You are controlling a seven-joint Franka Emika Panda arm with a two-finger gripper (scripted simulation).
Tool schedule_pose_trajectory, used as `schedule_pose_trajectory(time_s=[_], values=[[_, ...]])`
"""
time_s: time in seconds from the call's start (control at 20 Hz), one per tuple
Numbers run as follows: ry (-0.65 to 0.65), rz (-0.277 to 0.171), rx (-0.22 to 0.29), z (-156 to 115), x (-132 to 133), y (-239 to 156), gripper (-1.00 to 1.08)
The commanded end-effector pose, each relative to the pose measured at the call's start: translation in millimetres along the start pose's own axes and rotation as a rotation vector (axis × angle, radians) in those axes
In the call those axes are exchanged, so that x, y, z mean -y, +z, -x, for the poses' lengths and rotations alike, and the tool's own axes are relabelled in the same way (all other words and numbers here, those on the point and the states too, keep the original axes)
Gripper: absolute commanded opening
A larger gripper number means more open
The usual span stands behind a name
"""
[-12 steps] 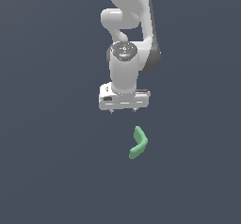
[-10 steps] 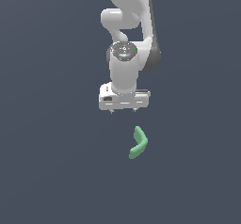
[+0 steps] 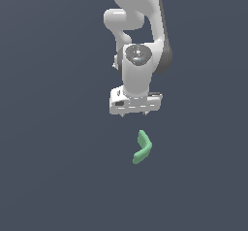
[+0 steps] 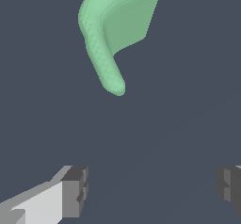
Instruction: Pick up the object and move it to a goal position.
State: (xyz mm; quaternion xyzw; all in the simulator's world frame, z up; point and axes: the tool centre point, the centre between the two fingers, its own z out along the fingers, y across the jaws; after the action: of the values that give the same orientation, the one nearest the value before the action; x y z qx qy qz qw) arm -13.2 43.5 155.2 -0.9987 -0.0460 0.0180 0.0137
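Note:
The object [image 3: 142,147] is a small mint-green bent piece lying on the dark grey floor, just below the arm in the exterior view. The wrist view shows the object [image 4: 113,28] large, one rounded end pointing toward the fingers. My white gripper [image 3: 135,113] hangs above and slightly to the exterior view's left of it, not touching. In the wrist view the gripper [image 4: 153,188] is open, its two grey fingertips [image 4: 75,190] wide apart with nothing between them.
A plain dark grey floor [image 3: 53,167] surrounds the object on all sides. The white arm [image 3: 138,41] rises behind the gripper toward the exterior view's top.

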Motion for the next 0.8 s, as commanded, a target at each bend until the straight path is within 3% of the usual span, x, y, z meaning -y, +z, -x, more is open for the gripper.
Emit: schedule_pose_trajectory(time_s=[0.0, 0.35, 0.75], values=[[0.002, 0.0, 0.0, 0, 0, 0, 1.0], [0.03, 0.001, -0.002, -11, 2, 0, 1.0], [0.114, 0.005, -0.011, -42, 7, 0, 1.0]])
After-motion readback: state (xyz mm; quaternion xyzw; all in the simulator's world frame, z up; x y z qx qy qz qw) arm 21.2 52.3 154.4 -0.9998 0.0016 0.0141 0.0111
